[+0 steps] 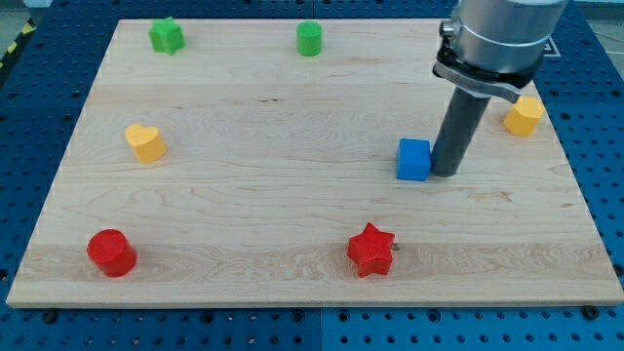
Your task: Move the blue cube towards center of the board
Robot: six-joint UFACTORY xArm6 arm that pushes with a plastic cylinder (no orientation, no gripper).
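Blue cube (413,160) sits upright, plain and glossy, my tip (446,173) touching its right side.

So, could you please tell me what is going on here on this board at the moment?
An arm with a straight dark rod is working on the blue cube. My tip sits right against the cube's side facing the view's right, placed to push it toward the view's left, where the middle of the wooden board lies. The cube is right of centre. A red star lies below it and a yellow block at the right edge.
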